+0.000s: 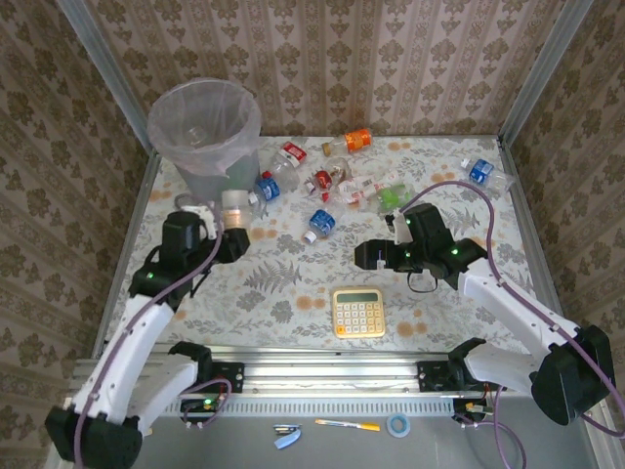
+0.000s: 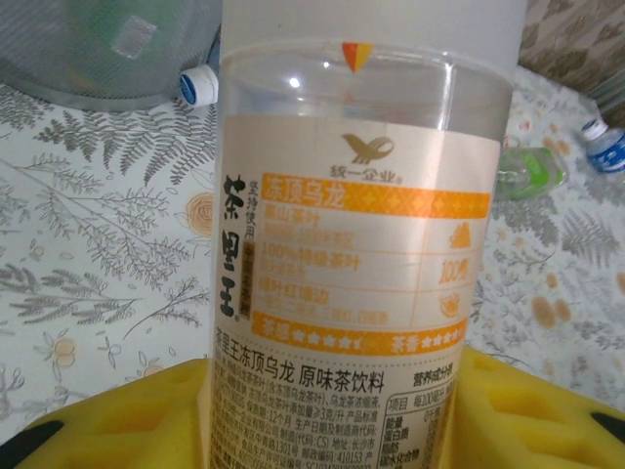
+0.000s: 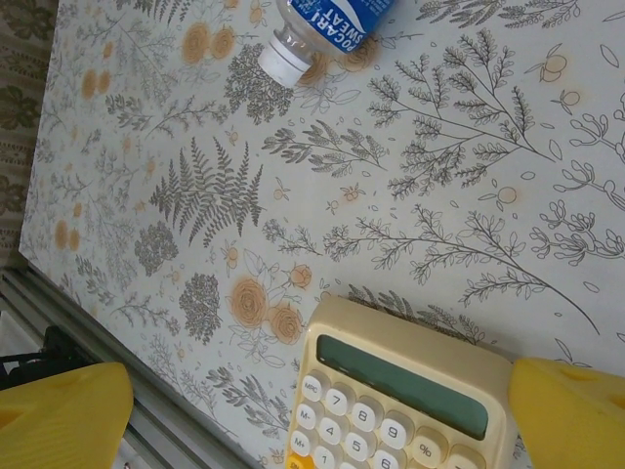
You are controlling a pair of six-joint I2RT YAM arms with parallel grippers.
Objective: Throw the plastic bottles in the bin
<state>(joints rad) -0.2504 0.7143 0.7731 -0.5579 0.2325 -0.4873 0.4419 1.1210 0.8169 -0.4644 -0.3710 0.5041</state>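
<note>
Near the table's far left corner, just beside the round grey bag-lined bin (image 1: 209, 174), my left jaws are clamped on a clear plastic bottle with an orange-and-white label (image 2: 352, 244). My right jaws stand wide open and empty near the yellow calculator (image 3: 391, 391). The other crushed bottles (image 1: 322, 182) lie scattered along the far edge.

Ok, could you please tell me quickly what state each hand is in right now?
Left hand: closed on an orange-labelled plastic bottle.
Right hand: open, holding nothing.
</note>
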